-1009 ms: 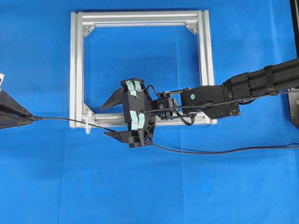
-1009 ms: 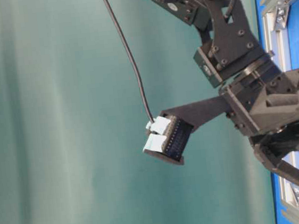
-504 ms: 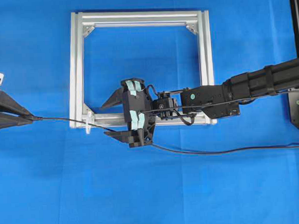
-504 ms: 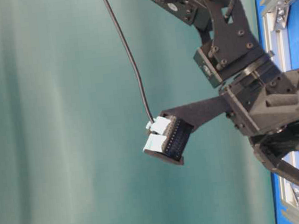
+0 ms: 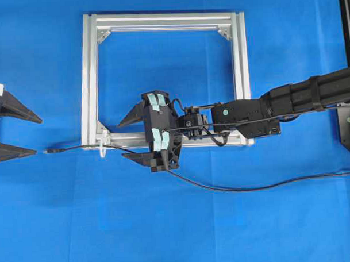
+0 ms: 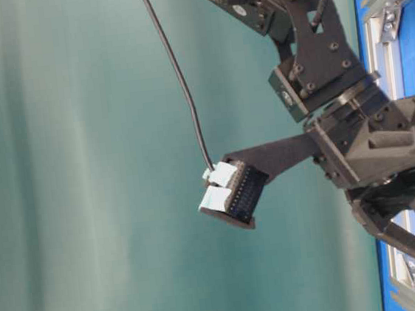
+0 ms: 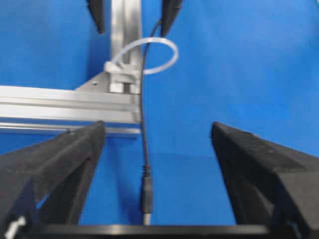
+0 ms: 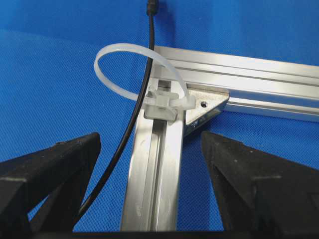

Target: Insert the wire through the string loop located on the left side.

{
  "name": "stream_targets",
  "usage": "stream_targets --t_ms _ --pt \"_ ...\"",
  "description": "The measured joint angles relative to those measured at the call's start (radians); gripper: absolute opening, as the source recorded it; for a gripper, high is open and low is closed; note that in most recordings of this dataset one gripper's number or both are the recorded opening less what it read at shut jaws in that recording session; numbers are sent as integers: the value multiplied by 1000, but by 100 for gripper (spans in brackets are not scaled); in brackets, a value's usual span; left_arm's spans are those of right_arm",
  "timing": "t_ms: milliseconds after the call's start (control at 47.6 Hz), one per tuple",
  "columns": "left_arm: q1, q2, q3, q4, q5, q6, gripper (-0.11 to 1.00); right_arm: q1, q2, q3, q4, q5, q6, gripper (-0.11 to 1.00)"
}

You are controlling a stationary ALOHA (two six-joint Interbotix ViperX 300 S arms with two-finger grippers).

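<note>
The long thin black wire [image 5: 223,188] with its small grey plug tip is lying across the blue cloth [image 5: 167,235], running through the small whitish string loop [image 8: 134,74] that is sitting at the lower left corner of the square silver aluminium frame [image 5: 90,82]; its tip is resting on the cloth just left of the frame, apart from both grippers. A moment ago the left gripper [image 5: 5,134] was pinching that tip with its jaws together; now its jaws are standing wide apart with nothing between them, and the wire is sagging lower. The right gripper [image 5: 135,138] is hovering over the frame's lower rail, arm stretched in from the right, jaws spread wide and gripping nothing.
</note>
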Motion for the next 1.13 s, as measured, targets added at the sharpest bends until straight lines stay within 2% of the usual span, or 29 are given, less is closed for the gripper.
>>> stream_targets --t_ms 231,378,820,1135 --pt "0 -9 0 0 3 0 80 0 -6 -2 0 0 0 95" --pt "0 -43 -6 0 18 0 80 -2 -61 -11 0 11 0 95" --pt "0 -115 -48 0 38 9 79 -2 -198 -23 -3 127 -2 95" --pt "2 -115 -54 2 38 9 79 -2 -216 -29 -3 144 -3 95"
